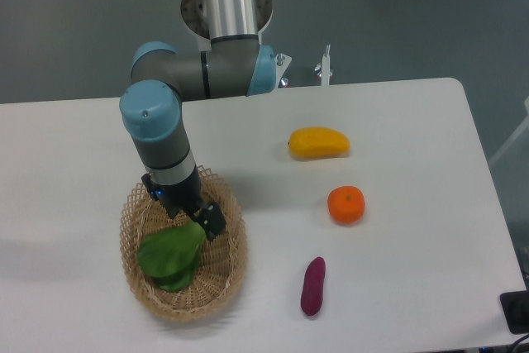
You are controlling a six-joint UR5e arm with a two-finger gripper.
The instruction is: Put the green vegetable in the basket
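The vegetable (171, 254) lies inside the basket (225, 272), its broad green leaves spread over the woven floor toward the basket's left and near side, the narrower stalk end pointing up and right toward the gripper (210, 222). The basket sits near the bench's (397, 287) front-left part, close to the front edge. The arm comes down from behind the far edge, and its wrist leans over the basket's far rim, so the gripper hangs low inside the basket at its right half. The dark fingers (215, 225) sit right at the stalk end of the vegetable, touching it or just beside it; they show as two dark shapes spread apart against the wicker, with a gap between them. The leaves appear to rest on the basket floor. A yellow mango (318, 143) lies toward the far edge, right of the arm. An orange (346, 204) sits nearer the middle of the right half, and a purple sweet potato (312, 286) lies close to the front edge, just right of the basket but apart from it.
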